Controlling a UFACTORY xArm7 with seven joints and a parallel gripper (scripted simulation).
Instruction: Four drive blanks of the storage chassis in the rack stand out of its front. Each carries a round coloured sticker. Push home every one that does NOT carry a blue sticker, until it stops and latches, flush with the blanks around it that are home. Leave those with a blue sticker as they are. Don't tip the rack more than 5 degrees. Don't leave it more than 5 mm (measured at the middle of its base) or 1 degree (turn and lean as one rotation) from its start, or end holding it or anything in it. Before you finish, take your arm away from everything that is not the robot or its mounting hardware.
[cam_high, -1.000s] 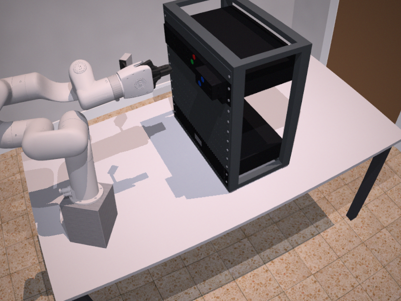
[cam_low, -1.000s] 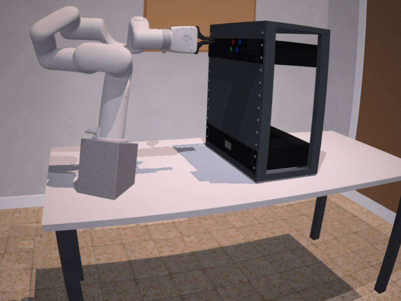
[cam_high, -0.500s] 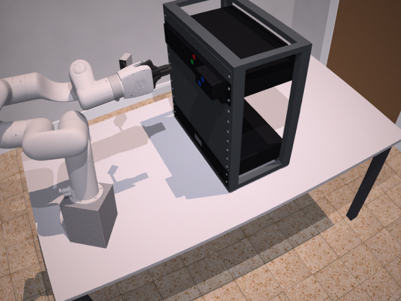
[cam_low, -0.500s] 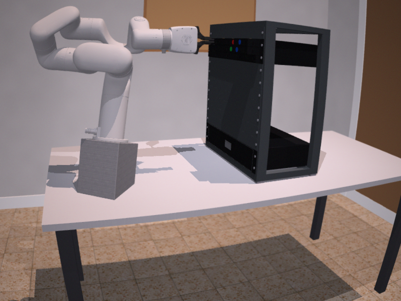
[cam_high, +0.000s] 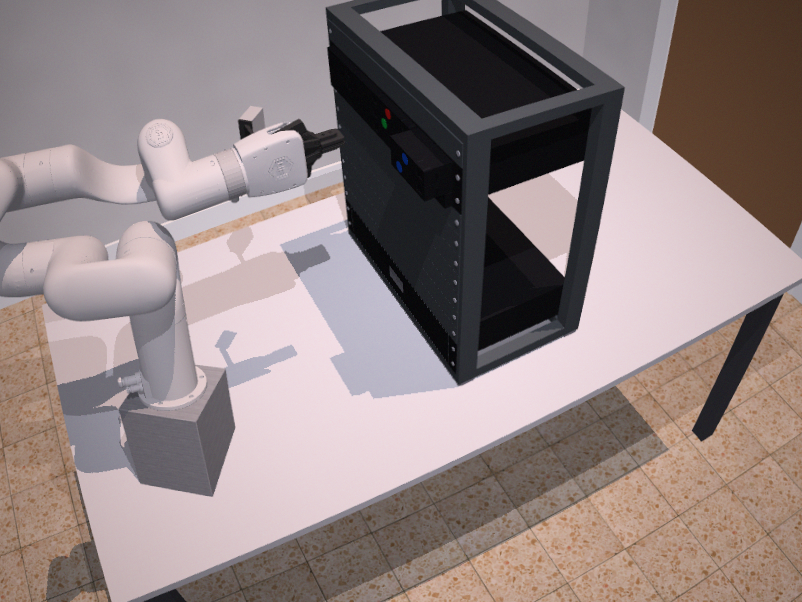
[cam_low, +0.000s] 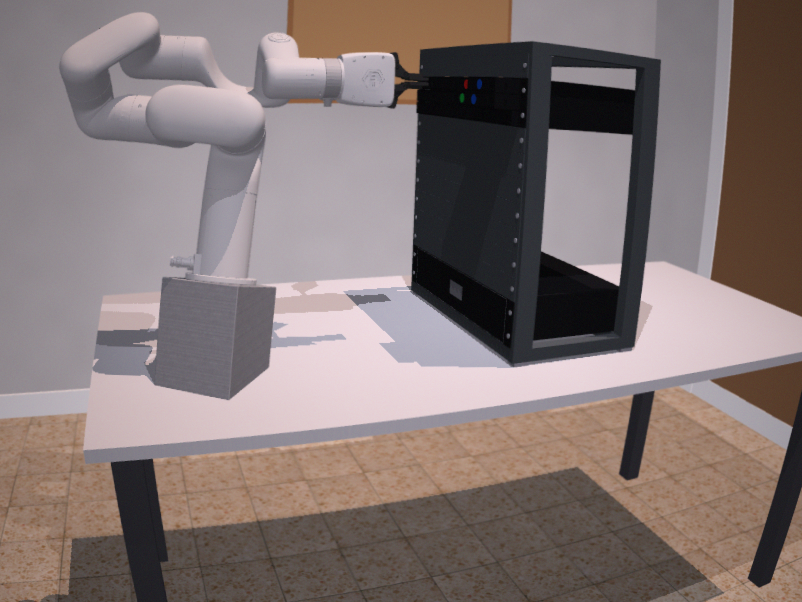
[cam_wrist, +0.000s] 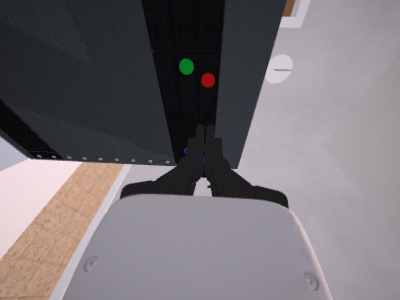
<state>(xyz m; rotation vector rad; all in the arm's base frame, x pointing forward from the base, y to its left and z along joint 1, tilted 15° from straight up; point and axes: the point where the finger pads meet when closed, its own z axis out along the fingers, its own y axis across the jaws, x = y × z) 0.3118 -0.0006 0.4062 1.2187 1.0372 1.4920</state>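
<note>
The dark rack (cam_high: 466, 187) stands on the white table, with the storage chassis (cam_low: 472, 93) across its top front. The blanks with the red sticker (cam_high: 387, 112) and the green sticker (cam_high: 384, 122) look level with the front around them. The two blanks with blue stickers (cam_high: 401, 162) stand out as a dark block. My gripper (cam_high: 333, 137) is shut and empty, and points straight at the chassis front at sticker height. In the wrist view the fingertips (cam_wrist: 206, 134) sit below the green sticker (cam_wrist: 186, 66) and the red sticker (cam_wrist: 208, 80), partly hiding the blue ones. I cannot tell whether the fingertips touch the chassis.
A second dark unit (cam_low: 466, 294) fills the rack's bottom front. The arm's grey base block (cam_high: 178, 440) stands at the table's left end. The rack's front posts (cam_high: 469, 259) flank the chassis. A brown door (cam_high: 732, 97) is at the far right.
</note>
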